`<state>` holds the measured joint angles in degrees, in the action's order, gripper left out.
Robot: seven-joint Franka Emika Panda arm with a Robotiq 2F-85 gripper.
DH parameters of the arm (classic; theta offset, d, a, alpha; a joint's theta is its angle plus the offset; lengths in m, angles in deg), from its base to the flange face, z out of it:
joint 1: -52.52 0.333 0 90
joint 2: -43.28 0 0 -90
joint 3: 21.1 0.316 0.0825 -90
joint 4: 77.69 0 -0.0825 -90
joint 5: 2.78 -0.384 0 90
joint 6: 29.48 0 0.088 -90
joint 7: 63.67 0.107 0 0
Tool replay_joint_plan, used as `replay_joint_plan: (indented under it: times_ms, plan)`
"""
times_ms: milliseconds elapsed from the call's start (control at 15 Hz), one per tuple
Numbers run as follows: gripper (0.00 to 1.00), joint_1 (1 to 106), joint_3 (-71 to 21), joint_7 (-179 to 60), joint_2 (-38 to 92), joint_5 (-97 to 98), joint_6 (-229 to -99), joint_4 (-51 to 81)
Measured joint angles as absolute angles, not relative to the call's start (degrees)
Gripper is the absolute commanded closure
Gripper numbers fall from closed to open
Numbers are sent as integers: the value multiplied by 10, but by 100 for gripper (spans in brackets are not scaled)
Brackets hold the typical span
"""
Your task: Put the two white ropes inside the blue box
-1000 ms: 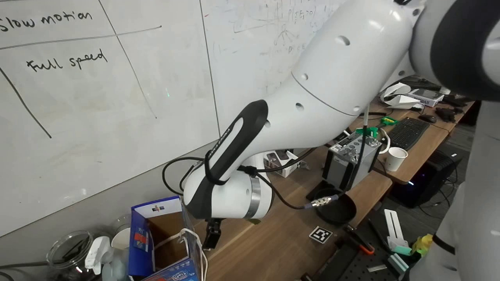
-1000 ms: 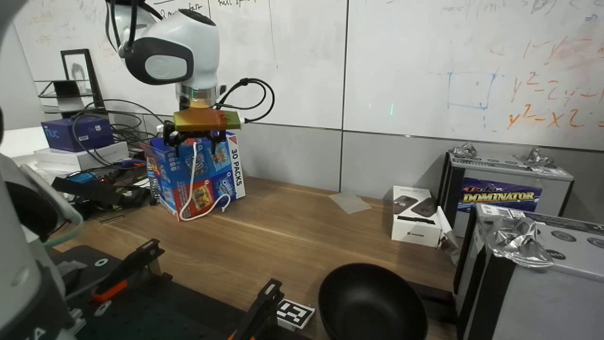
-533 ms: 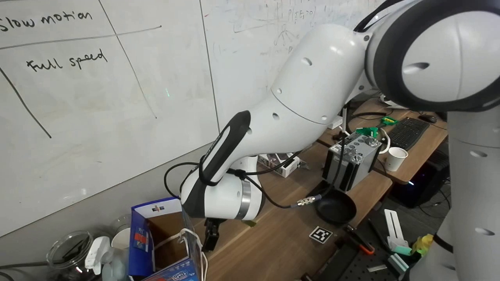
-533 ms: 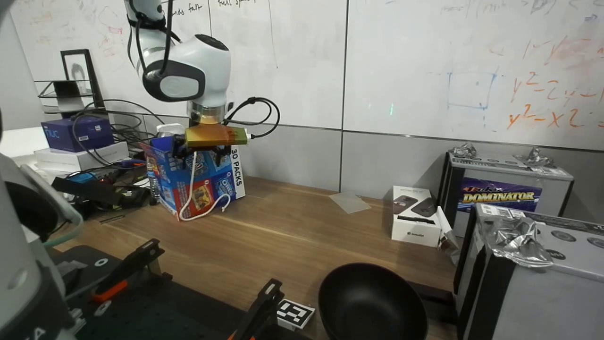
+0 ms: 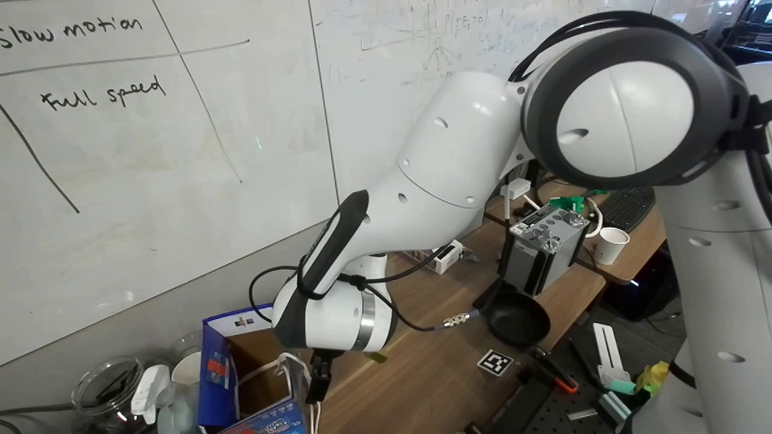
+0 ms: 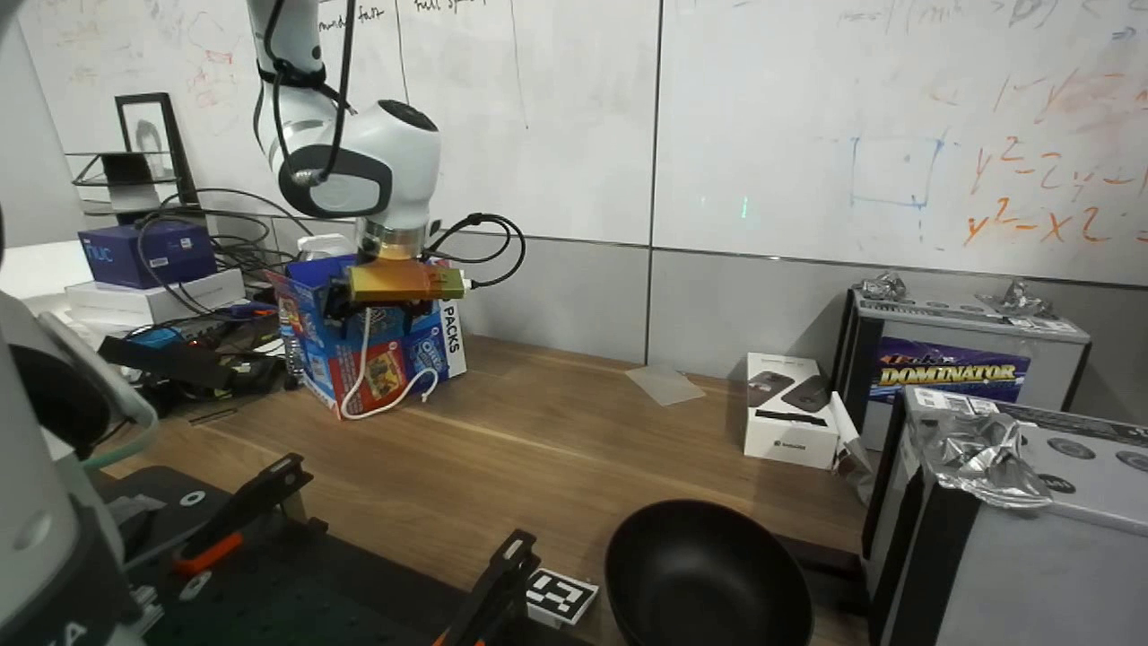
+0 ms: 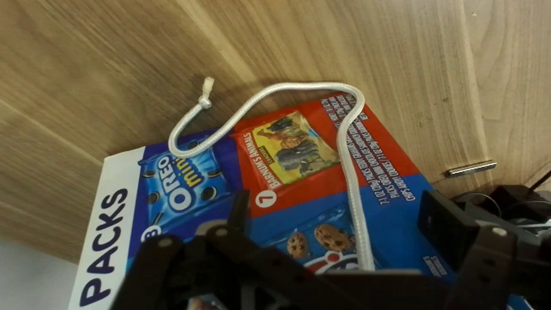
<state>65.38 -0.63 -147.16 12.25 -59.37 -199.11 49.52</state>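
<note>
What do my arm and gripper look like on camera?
The arm is glossy white and rounded, with dark grey joint covers, a silver wrist band and black cables strapped along it. The gripper is black, blocky and two-fingered; an orange-gold block shows above it.

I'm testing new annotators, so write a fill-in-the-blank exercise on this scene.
In the wrist view, the white rope has a ____ near its tip.
The blue box bears the word ____ on its white strip.
The gripper is not shut but ____.
In an exterior view, the whiteboard reads "Slow ____".

Missing words: knot; PACKS; open; motion.
</note>
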Motion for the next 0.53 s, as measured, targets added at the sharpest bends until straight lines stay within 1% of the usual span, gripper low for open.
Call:
replay_joint_plan:
  times_ms: [533]
  plan:
    - [0,655,-4,-1472,101,-591,-1991,478]
